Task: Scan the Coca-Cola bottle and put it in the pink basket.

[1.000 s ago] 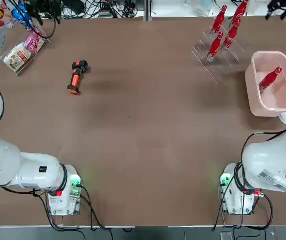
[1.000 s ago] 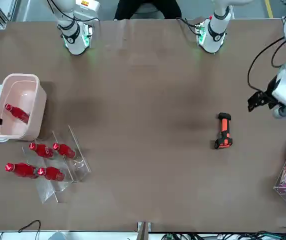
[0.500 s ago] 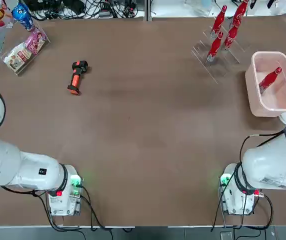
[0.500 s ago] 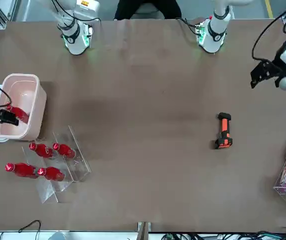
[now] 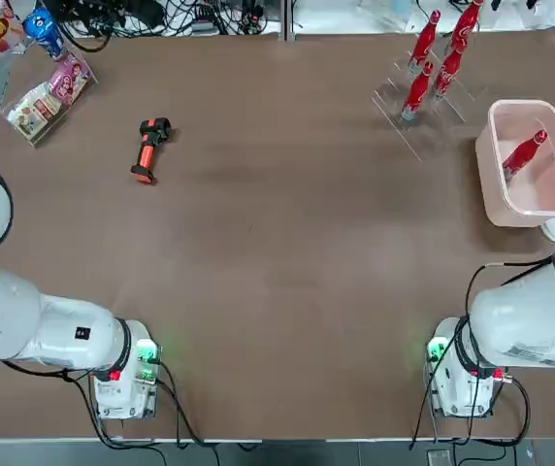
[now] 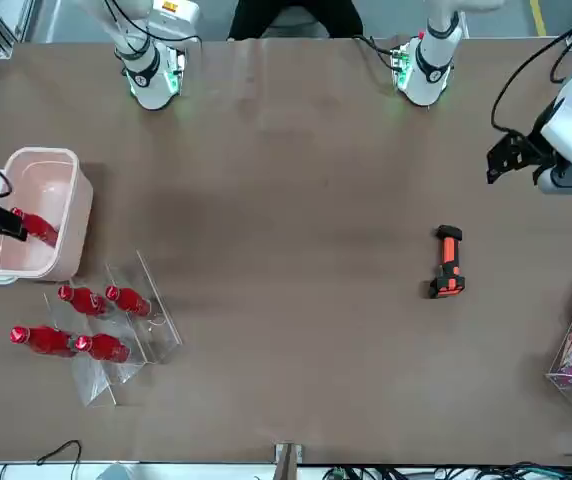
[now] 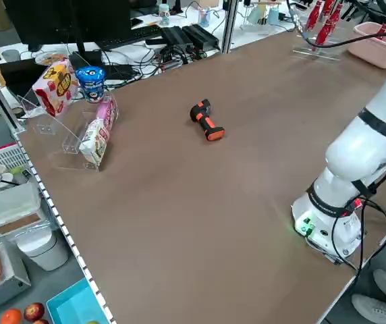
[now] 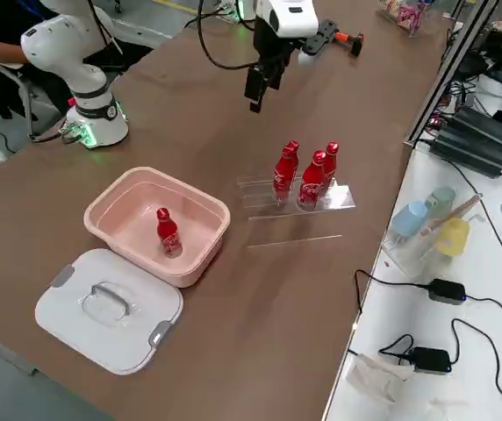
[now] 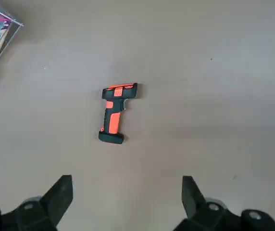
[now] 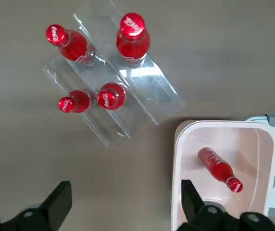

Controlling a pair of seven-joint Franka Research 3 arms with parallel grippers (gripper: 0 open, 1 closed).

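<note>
The slim red Coca-Cola bottle (image 8: 168, 232) with its red cap stood slightly tilted inside the pale pink translucent rectangular basket (image 8: 115, 201), which sat at the right edge of the brown desk (image 5: 277, 252), just beside a flat white lid (image 8: 108, 310). Four more red bottles (image 10: 96, 62) stood in a clear plastic rack (image 10: 147, 89) near the basket.

The right pincer (image 10: 126, 204) hung raised above the desk near the rack and basket, pointing straight down, its two dark fingers (image 10: 58, 199) spread wide and empty (nothing lay between them). The left pincer (image 9: 127, 202) hung high over the desk's other side, likewise pointing down with fingers apart and gripping nothing. Below it, well apart from the bottles, the black-and-orange handheld scanner (image 9: 115, 112) lay on its side.
</note>
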